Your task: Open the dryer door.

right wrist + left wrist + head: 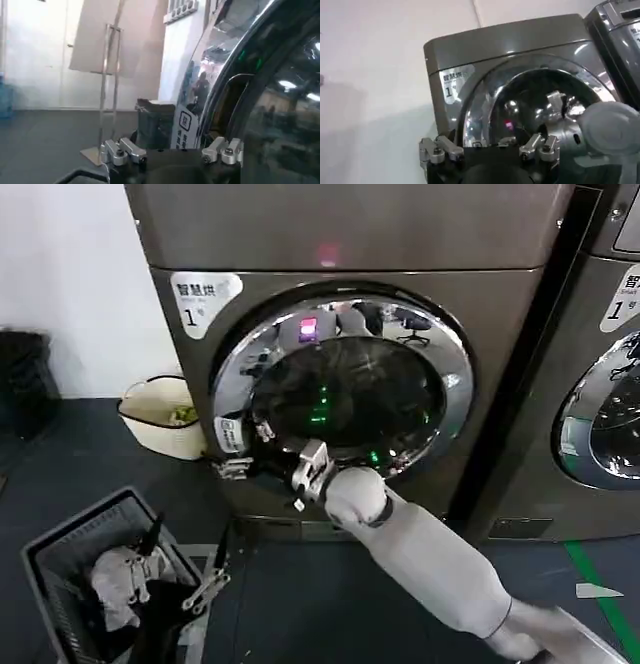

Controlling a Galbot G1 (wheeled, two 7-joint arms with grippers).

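Reaching up from the lower right of the head view, right arm (430, 559) in its pale sleeve, with right gripper (262, 446) pressed to the lower-left rim of the dryer door (345, 389). Jaws apart there, one finger (232, 467) lying just off the chrome ring beside a small white label (228, 434), the other (310, 469) further along the door's lower edge. Seen from the right wrist, the same jaws spread wide against the ring (220, 105), with the label (183, 125) between them and the dark glass (285, 115) to one side.

Door itself seated flush in the front of the bronze-grey dryer (340, 234), chrome ring round tinted glass, green and pink lights glinting in it. White sticker (205, 292) marked "1" above the door's upper left.

Left gripper (490, 150) held back from the dryer, jaws apart and holding nothing, looking up at the door (535, 100) and at the right arm's wrist (605, 130) in front of it.

Left of the dryer, on the floor, a cream basket (160, 414); nearer than that, a dark crate (60, 544) of laundry. Right of the dryer, a second machine (600, 384) with a similar round door.
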